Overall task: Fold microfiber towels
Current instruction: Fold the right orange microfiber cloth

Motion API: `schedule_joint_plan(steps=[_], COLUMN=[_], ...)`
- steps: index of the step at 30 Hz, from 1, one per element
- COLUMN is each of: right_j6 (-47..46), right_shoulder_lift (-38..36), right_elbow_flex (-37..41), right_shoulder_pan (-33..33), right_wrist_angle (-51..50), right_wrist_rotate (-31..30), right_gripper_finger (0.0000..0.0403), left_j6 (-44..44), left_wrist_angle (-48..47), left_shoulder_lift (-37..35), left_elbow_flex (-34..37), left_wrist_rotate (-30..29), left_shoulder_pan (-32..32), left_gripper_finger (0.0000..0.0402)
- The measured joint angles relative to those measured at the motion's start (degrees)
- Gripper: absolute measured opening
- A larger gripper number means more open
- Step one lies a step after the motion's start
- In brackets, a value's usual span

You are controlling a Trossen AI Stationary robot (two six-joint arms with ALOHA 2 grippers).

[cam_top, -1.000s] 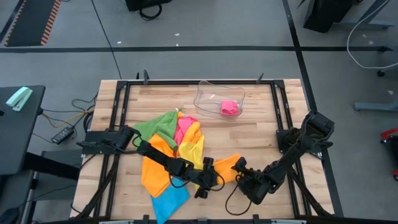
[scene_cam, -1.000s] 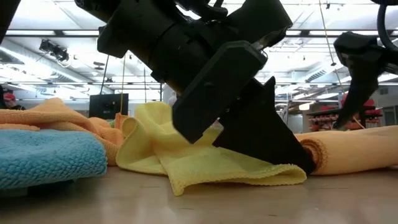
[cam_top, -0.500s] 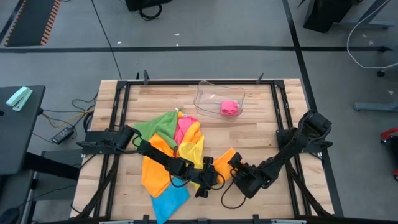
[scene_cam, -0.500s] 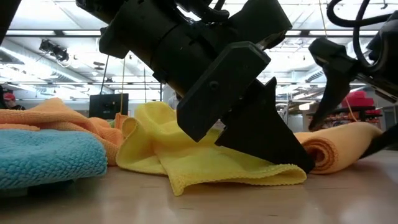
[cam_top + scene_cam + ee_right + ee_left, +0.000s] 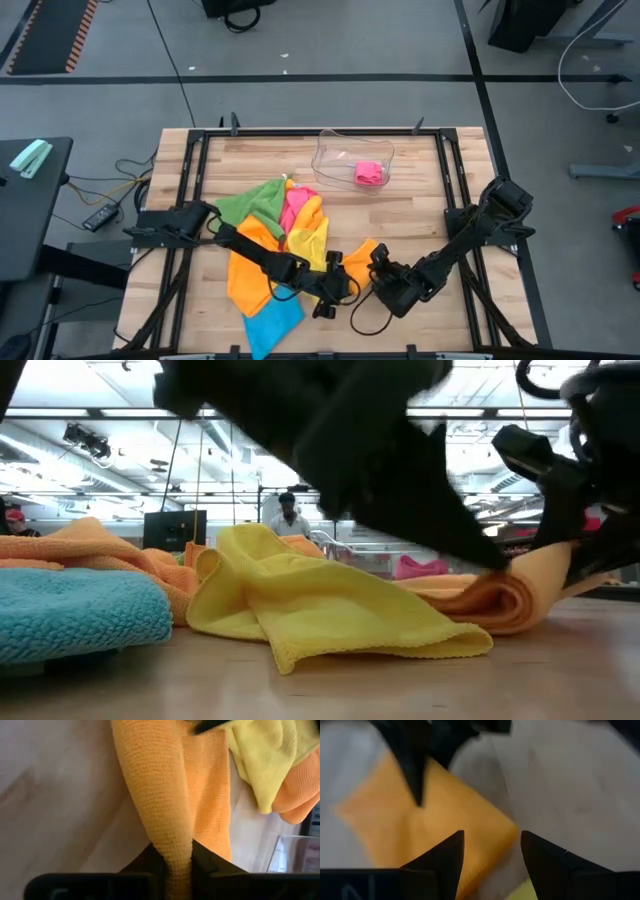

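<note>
Right wrist view: my right claw (image 5: 172, 862) is gripping the orange towel (image 5: 165, 795), folding it on the tabletop (image 5: 420, 215). Left claw (image 5: 490, 857) is hovering released. Remaining towels (image 5: 275, 215) are lying unfolded; mostly left.

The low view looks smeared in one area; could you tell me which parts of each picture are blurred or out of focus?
Low view: the dark arm across the top is motion-smeared, while the yellow towel stays crisp. Left wrist view: everything but the gripper's own fingers is soft, the orange towel included. Right wrist view: sharp weave on the orange towel pinched in the right end effector. High view: evenly sharp.
</note>
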State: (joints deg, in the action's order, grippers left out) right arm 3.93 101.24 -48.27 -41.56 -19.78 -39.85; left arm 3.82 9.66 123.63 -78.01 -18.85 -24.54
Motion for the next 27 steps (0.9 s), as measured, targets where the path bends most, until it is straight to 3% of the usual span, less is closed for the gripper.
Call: schedule_joint_plan(steps=[6, 12, 18, 27], right_j6=[-6.8, -13.4, -15.8, -24.4], right_shoulder_lift=[-5.6, -11.9, -12.3, -12.4], right_elbow_flex=[-0.1, -0.1, -0.1, -1.6], right_shoulder_pan=[0.3, 2.3, 2.9, 3.7], right_wrist_angle=[-2.1, -4.0, -4.3, -5.9], right_wrist_rotate=[2.3, 6.6, 8.5, 11.6], right_gripper_finger=[0.0042, 0.0041, 0.0041, 0.0041], left_j6=[1.4, 7.6, 10.1, 14.4], left_wrist_angle=[-0.8, -0.4, 2.1, 3.9], left_shoulder_lift=[-2.4, -2.6, -2.6, -2.3], left_elbow_flex=[0.0, 0.0, 0.0, 0.0], left_wrist_rotate=[-7.4, -7.4, -6.8, -9.7], left_shoulder_pan=[-2.3, -2.3, -1.9, -1.0], left_gripper_finger=[0.0234, 0.0294, 0.0344, 0.0354])
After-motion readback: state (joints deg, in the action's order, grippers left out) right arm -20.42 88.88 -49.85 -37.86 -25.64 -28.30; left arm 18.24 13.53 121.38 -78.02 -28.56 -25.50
